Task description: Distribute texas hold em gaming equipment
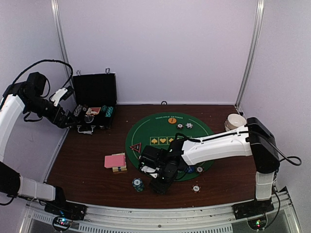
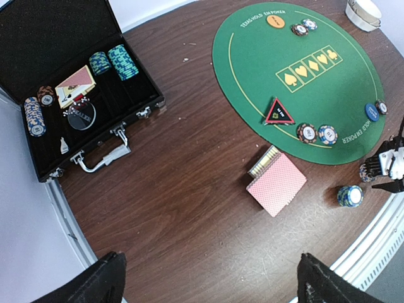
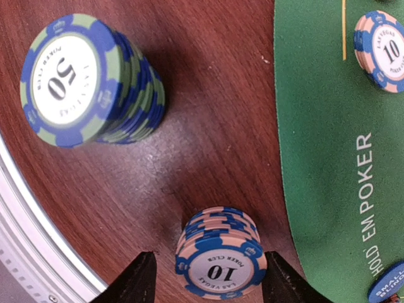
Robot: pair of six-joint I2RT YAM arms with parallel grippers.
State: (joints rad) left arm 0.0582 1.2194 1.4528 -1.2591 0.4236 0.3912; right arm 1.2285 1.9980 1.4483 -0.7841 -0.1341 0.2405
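Top cam rear-high; wrist cams down, R close; shared mat (image 1: 201,132).

Our robot test booth
We see plain white panels (image 1: 160,48) in metal framing (image 1: 61,39) enclosing a wooden table (image 1: 87,160).

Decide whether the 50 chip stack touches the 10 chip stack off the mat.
Apart. Right wrist view: bare wood lies between the 50 chip stack and the 10 chip stack.

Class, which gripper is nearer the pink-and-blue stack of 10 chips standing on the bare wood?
The right gripper: its fingers straddle the 10-chip stack, one on each side. The left gripper is far off, near the black case.
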